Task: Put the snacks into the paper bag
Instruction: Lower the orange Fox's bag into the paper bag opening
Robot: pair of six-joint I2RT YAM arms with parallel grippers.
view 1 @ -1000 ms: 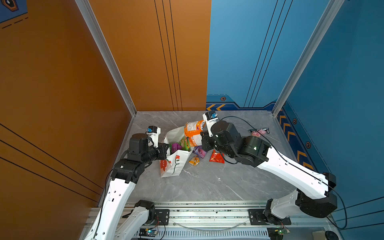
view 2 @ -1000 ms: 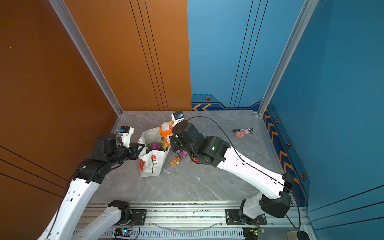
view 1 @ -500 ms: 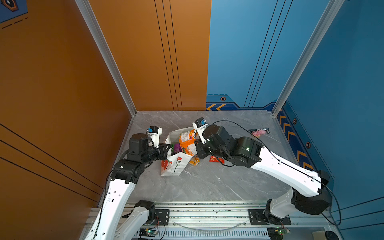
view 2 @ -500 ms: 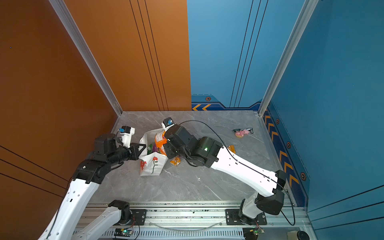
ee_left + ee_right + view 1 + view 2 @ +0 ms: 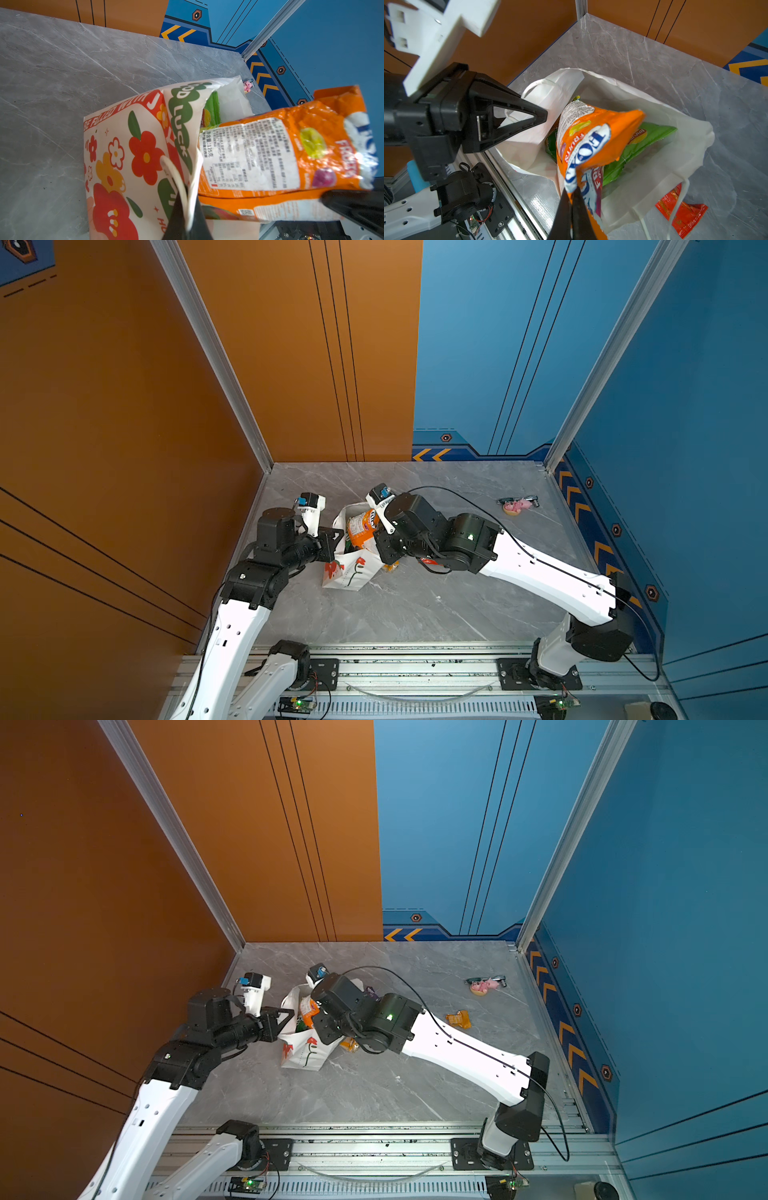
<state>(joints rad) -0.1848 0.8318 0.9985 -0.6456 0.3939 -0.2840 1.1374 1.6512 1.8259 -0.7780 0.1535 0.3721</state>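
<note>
1. state. the left end effector is closed on the rim and cord handle of the paper bag, which stands on the counter between the two arms. the right end effector is clamped tight on one end of the orange packet. the free end of this packet is already inside the bag mouth.

2. hazards.
- the orange packet is nearly as wide as the mouth. it can catch on the rim, then fold the paper wall or tip the bag.
- a push against the green packet below can leave the orange packet high. on release it can then slide out over the rim.
- the left hold is on thin paper. a hard downward load can tear it or pull it free.
- the right arm hangs high over loose packets and can sweep them away only if it comes down.

3. count.
- paper bag: one.
- orange packet: one, held.
- green packet: at least one, in the bag.
- small red packet: one, on the counter under a bag cord.
- small orange-yellow packets: two, one just beside the bag and one well apart.
- pink figurine: one, not a snack.
- other packets: hidden, cannot tell.
</note>
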